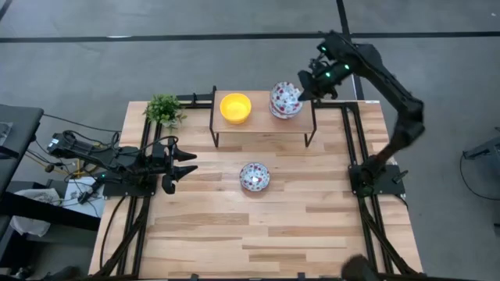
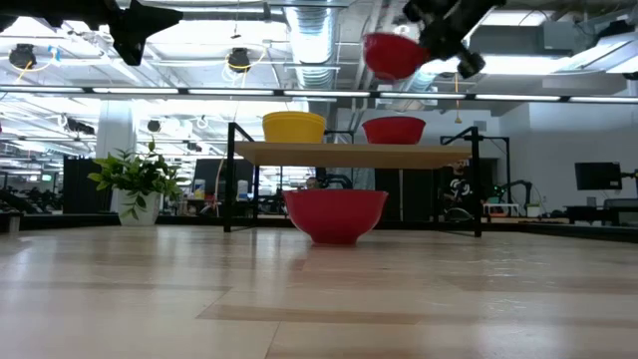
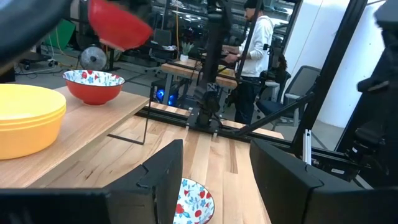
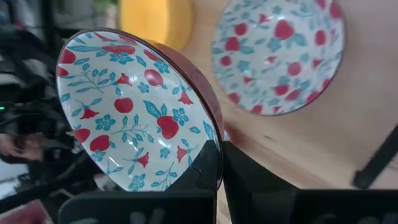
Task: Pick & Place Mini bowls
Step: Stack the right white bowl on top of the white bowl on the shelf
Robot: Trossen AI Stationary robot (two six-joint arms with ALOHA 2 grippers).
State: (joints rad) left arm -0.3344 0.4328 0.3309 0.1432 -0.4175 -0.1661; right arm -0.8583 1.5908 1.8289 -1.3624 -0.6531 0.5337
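A low wooden shelf (image 1: 262, 125) at the table's far side carries a stack of yellow mini bowls (image 1: 235, 108) on its left and a floral mini bowl (image 1: 283, 109) on its right. My right gripper (image 1: 303, 87) is shut on a second floral bowl (image 4: 134, 106), red outside, in the air above the shelf's right end (image 2: 392, 55). A third floral bowl (image 1: 255, 177) stands on its base on the table in front of the shelf. My left gripper (image 1: 186, 164) stands open and level at the table's left, touching nothing. My right gripper pinches the floral bowl's rim (image 4: 210, 142), one finger inside the bowl (image 4: 200, 169) and one on its red outer wall (image 4: 249, 180). The fingers slant down from the table's far right. The bowl is lifted clear and tilted, above the bowl on the shelf.
A small green plant (image 1: 163, 109) in a pot stands at the far left corner, beside the shelf. Black frame rails (image 1: 355, 133) run along the table's left and right sides. Bare wood lies in front of the middle bowl toward the near edge (image 1: 266, 234).
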